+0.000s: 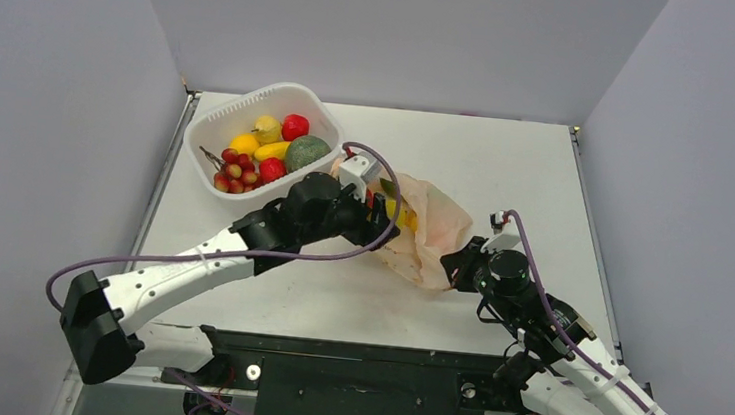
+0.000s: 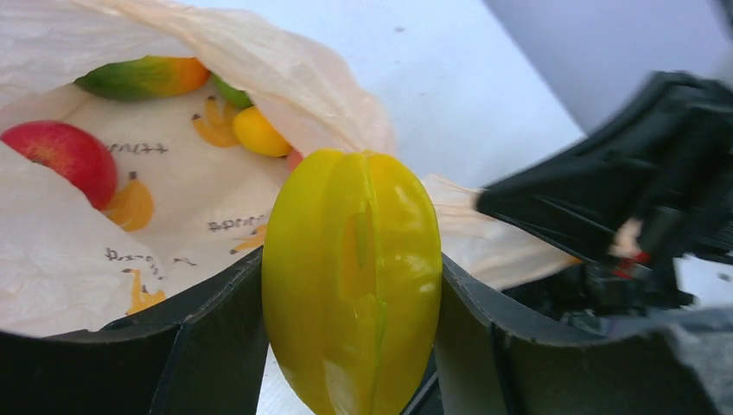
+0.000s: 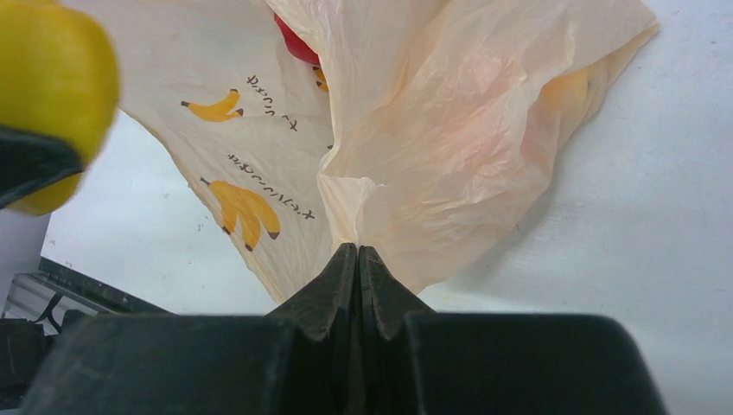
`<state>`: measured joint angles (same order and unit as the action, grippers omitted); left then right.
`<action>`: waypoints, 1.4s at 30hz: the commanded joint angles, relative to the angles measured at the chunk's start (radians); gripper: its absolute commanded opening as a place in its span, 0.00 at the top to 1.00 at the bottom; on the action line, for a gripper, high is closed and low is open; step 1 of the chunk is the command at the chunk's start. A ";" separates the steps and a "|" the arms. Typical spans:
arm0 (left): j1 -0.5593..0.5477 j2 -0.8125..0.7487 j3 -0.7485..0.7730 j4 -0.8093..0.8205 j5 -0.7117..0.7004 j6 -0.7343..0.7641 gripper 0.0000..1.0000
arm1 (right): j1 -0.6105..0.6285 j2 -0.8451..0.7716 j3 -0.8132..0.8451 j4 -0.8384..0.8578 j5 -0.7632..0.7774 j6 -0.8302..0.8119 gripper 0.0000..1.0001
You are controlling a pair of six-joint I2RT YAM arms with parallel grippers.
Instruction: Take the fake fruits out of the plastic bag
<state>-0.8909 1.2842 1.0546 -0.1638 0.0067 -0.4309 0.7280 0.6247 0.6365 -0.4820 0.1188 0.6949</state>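
My left gripper point(image 2: 352, 290) is shut on a glossy yellow star fruit point(image 2: 350, 259), held upright just outside the mouth of the plastic bag point(image 2: 60, 259). Inside the bag lie a red fruit point(image 2: 65, 156), a green-and-orange fruit point(image 2: 143, 76), a lime green one point(image 2: 229, 91) and a small yellow one point(image 2: 258, 134). From above, the left gripper point(image 1: 389, 220) sits at the left side of the peach bag point(image 1: 434, 223). My right gripper point(image 3: 357, 252) is shut on a pinched fold of the bag point(image 3: 432, 147), at the bag's near right edge point(image 1: 454, 265).
A white slotted basket point(image 1: 252, 107) stands at the back left of the table, holding yellow and red fruits, a dull dark-green round fruit point(image 1: 306, 152) and red grapes point(image 1: 238, 174). Grey walls close in the table on three sides.
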 commanded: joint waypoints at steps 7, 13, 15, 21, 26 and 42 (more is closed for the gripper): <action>0.039 -0.243 0.154 -0.131 0.094 0.041 0.71 | 0.008 0.018 0.033 0.004 0.029 -0.010 1.00; 0.239 -0.245 0.287 -0.261 0.005 0.136 0.73 | 0.005 0.027 0.038 0.013 0.039 -0.006 1.00; 0.344 -0.243 0.291 -0.251 0.018 0.135 0.74 | 0.005 0.037 0.046 0.014 0.035 -0.009 1.00; 0.652 -0.193 0.220 -0.121 0.121 0.060 0.77 | 0.005 0.056 0.052 0.030 0.041 -0.005 1.00; 0.815 -0.055 0.153 0.040 0.161 -0.030 0.78 | 0.006 0.100 0.072 0.044 0.015 -0.020 1.00; 0.859 0.511 0.280 0.170 0.063 0.065 0.77 | 0.004 0.106 0.053 0.074 0.008 -0.018 1.00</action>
<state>-0.0372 1.7115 1.2312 -0.0647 0.1009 -0.4129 0.7280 0.7376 0.6735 -0.4568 0.1234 0.6777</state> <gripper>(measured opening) 0.560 0.005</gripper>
